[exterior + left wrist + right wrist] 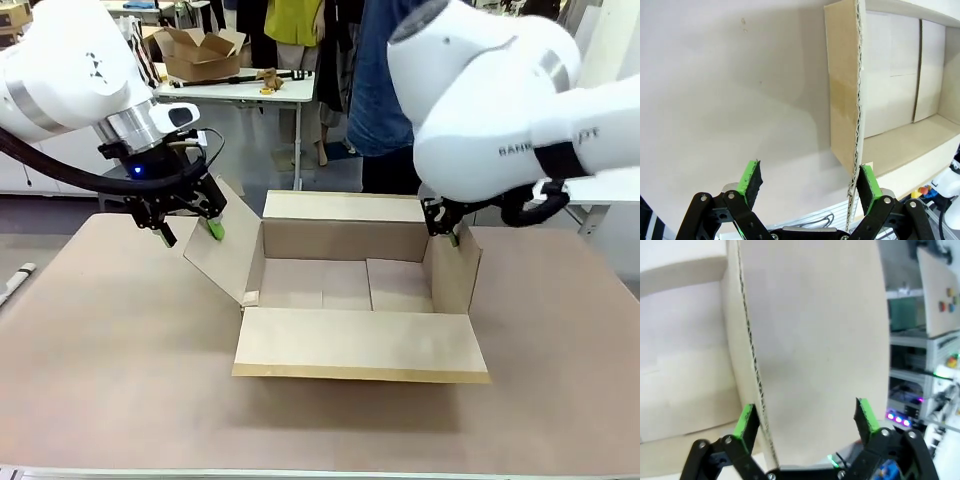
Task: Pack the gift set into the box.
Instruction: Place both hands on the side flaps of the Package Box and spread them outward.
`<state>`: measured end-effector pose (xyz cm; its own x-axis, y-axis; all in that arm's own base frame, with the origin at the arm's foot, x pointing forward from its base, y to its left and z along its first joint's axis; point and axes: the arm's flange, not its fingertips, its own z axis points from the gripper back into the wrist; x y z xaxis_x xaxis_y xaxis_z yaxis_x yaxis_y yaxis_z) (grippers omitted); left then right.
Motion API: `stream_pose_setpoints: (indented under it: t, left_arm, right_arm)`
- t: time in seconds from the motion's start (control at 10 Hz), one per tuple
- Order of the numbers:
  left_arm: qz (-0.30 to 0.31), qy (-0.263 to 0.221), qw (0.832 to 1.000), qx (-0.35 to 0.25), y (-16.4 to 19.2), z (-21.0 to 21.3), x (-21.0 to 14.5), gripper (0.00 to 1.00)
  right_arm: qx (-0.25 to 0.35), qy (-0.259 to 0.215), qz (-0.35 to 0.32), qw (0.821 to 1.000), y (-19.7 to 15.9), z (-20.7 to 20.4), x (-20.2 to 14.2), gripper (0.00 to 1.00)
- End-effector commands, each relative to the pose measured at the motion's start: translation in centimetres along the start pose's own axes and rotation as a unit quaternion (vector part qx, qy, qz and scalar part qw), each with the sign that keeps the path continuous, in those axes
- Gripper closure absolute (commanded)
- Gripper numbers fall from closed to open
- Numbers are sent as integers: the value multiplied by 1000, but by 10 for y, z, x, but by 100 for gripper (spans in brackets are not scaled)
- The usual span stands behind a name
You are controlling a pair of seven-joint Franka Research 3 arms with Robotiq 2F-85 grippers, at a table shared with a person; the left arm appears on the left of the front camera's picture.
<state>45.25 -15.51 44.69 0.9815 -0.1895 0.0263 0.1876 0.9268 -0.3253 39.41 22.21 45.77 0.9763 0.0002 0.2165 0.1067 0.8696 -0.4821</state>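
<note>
Front view: the cardboard box (345, 285) stands upright on the tabletop (120, 340), with its bottom panels exposed between the side walls. From where I stand, the near flap (360, 345) extends outward on the robot's side of the box, and the far flap (345, 207) is folded outward at the opposite side. The left flap (222, 250) slopes up and out from the box's left wall; the right flap (458, 270) stands steeply raised at its right wall. Status, by my judgement: the box is opened and ready, loading of the gift set is not done, and closure is not started. Left gripper (810, 165): jaws apart at the left flap, the flap edge lying between them, close beside one finger. Right gripper (806, 405): jaws apart at the right flap, the flap edge likewise between them, nearer one finger. Neither flap is clamped. Remaining operations, as judged: clear the opening, set the gift set down inside the box, then fold all four flaps inward over it.
</note>
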Motion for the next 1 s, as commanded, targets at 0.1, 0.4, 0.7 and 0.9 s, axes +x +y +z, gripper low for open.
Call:
stream_pose_setpoints:
  t: [0.1,0.4,0.7,0.9]
  left_arm:
    - [6,-1,1000,12,-1,2,0,0]
    - [6,-1,1000,12,-1,2,0,0]
    - [6,-1,1000,12,-1,2,0,0]
    - [6,-1,1000,12,-1,2,0,0]
  right_arm:
    - [0,0,0,1000,0,0,0,0]
    - [0,0,0,1000,0,0,0,0]
    - [134,10,-26,991,-49,-18,-18,0]
    - [239,-5,-18,971,-84,-35,-29,0]
